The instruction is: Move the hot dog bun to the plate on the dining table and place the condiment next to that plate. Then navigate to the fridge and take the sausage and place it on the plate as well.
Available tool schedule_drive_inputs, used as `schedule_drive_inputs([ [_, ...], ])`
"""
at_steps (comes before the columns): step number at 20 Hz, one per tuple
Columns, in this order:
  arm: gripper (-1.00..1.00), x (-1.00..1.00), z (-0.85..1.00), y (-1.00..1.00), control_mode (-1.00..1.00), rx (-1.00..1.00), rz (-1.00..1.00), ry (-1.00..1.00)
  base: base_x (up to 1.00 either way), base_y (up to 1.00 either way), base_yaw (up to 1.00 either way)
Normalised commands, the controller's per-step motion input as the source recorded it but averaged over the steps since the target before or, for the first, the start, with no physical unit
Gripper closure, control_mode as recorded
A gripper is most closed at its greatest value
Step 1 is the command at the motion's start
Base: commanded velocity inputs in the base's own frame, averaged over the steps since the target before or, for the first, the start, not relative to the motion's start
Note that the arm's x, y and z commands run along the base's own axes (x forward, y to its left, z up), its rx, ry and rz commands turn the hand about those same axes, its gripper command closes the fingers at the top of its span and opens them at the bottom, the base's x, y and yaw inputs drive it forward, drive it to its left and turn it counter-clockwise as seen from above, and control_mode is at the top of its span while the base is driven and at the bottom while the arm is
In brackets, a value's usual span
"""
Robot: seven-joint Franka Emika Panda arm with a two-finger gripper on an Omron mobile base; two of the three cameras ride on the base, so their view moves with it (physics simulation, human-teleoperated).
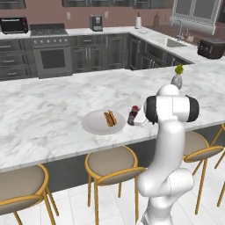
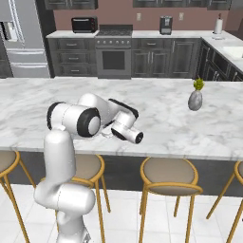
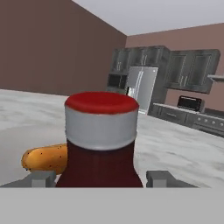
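- You are on the condiment step: the hot dog bun (image 1: 110,118) already lies on the plate (image 1: 93,124) on the bench (image 1: 44,114).
- The condiment bottle (image 1: 133,115) is tilted just beside the plate, between your jaws.
- The jaws stand apart either side of the bottle; whether they press it, you cannot tell.
- Next, I judge: set the bottle down upright beside the plate, back the gripper (image 3: 100,178) clear without tipping it, then drive to the fridge (image 2: 21,38).
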Motion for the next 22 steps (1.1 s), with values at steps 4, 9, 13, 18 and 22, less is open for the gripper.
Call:
schedule_drive_inputs([
  [4,1.0,0.7,-0.19,0.0,-1.0,0.0,0.06,0.0,0.0,0.0,0.0],
  [9,1.0,0.25,-0.27,0.0,-1.0,-0.02,0.06,0.0,0.0,0.0,0.0],
  [13,-1.0,0.0,-0.41,0.0,-1.0,-0.05,0.04,0.0,0.0,0.0,0.0],
  [18,-1.0,0.0,-0.26,0.0,-1.0,-0.04,0.04,0.0,0.0,0.0,0.0],
  [22,-1.0,-0.06,-0.03,0.0,-1.0,-0.02,0.02,0.0,0.0,0.0,0.0],
])
